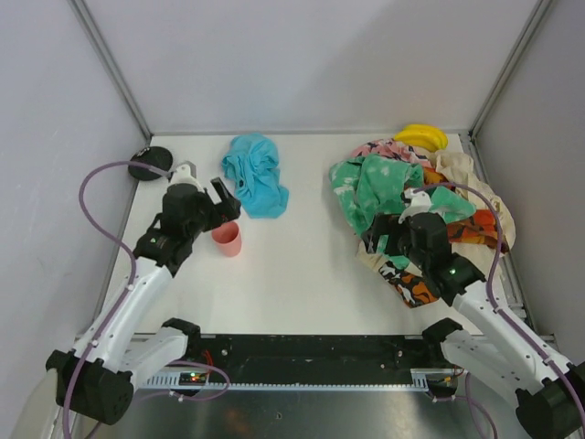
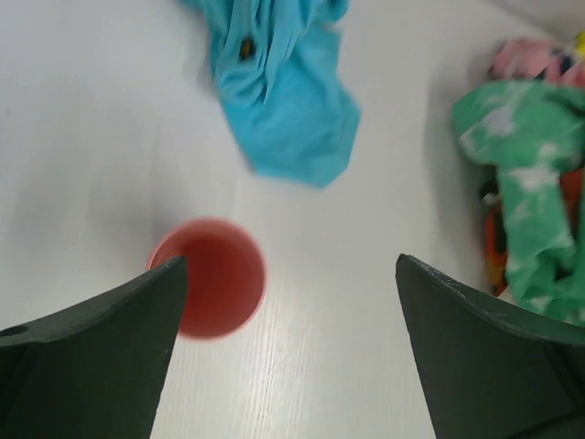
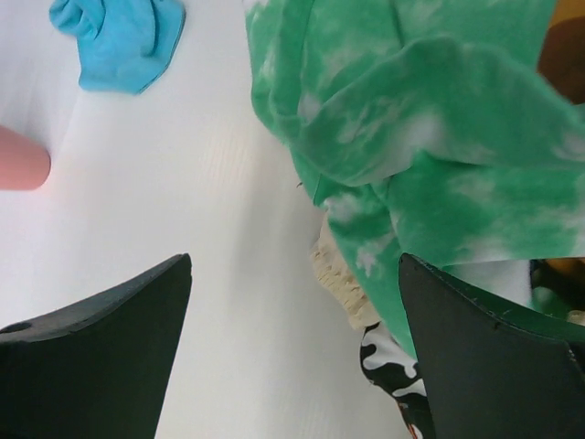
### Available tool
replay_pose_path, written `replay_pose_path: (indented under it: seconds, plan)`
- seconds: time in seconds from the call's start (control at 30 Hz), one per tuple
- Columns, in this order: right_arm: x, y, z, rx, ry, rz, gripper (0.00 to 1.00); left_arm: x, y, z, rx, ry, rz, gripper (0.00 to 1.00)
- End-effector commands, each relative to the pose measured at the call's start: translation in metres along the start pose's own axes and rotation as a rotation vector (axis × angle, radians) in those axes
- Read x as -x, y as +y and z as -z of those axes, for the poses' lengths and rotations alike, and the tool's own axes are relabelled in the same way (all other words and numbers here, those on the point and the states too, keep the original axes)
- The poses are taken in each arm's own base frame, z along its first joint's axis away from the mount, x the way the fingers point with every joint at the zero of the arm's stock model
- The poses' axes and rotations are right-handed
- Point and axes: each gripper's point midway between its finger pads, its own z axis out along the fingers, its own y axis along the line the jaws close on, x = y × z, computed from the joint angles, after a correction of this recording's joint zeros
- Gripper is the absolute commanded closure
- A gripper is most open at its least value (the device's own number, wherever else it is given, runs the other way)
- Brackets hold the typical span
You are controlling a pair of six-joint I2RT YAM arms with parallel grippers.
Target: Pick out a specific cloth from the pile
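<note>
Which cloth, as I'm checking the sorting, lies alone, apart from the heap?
The plain turquoise cloth, lying by itself beyond the pink cup. The green tie-dye cloth and the orange-black print are bundled together in the pile on the right.

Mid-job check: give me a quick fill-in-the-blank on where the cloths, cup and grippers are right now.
1. The turquoise cloth lies outside the pile, on the ___ arm's side.
2. The left gripper and right gripper both have jaws standing ___.
3. The tie-dye cloth under the right gripper is white and ___.
4. The cup by the left gripper is coloured ___.

Missing words: left; open; green; pink.
</note>
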Motion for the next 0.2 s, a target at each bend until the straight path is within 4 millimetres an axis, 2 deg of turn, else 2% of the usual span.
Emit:
replay_pose_path:
  seconds: [0.0,0.17]
  plan:
    - [0.0212,0.0136,0.0039,0.038,-0.125,0.013,0.01,0.0035,-0.0052,0.0084,-0.017,-0.019,0.025,0.00]
    - [0.0224,0.0103,0.0042,0.006,-0.146,0.024,0.01,0.0038,-0.0013,0.0053,0.008,-0.022,0.015,0.00]
